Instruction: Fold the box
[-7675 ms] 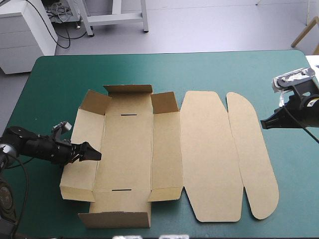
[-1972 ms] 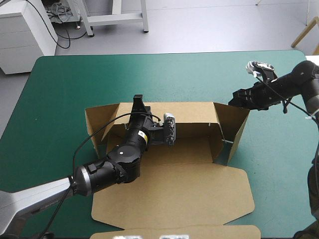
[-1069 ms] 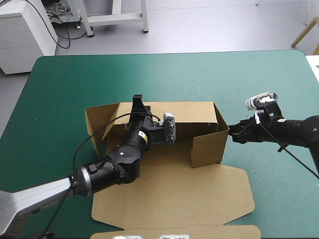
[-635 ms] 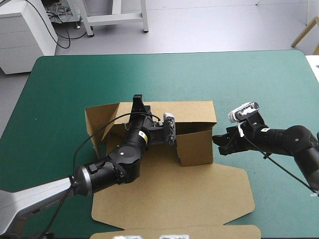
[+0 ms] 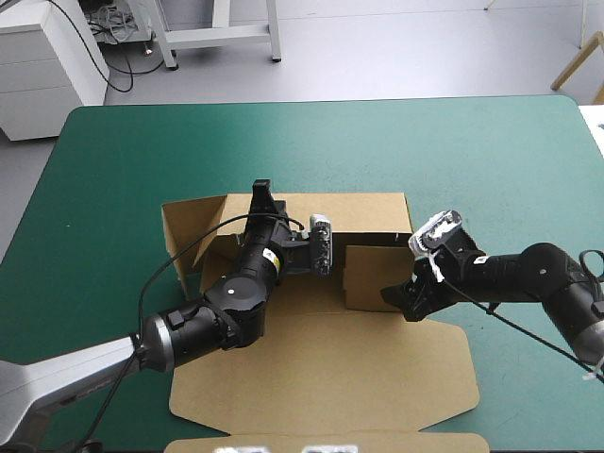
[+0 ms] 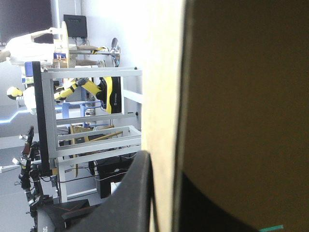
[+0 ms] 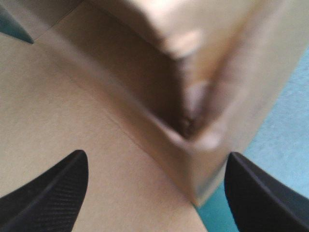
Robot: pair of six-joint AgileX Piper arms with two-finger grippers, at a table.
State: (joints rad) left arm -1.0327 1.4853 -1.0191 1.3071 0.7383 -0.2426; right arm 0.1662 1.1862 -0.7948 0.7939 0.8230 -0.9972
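The box (image 5: 368,213) sits mid-table on the teal-green cover (image 5: 123,160). Its far wall is folded in over the tray, and its lid (image 5: 330,373) lies flat toward the near edge, almost reaching it. At the left end a flap (image 5: 182,226) leans outward. At the right end a short panel (image 5: 373,276) stands turned in across the tray.

The left gripper (image 5: 261,192) pinches the top edge of the far wall. In its wrist view the black fingers (image 6: 135,193) are all but closed, with the board's pale edge (image 6: 164,72) between them.

The right gripper (image 5: 400,302) hangs low at the near right corner of that panel, above the lid's fold line. Its fingers (image 7: 48,191) are spread wide and hold nothing, and the box corner (image 7: 203,140) is just ahead between them.

Bare cover lies beyond the far wall and to the right of the box. To the left there is less, since the left arm crosses there.
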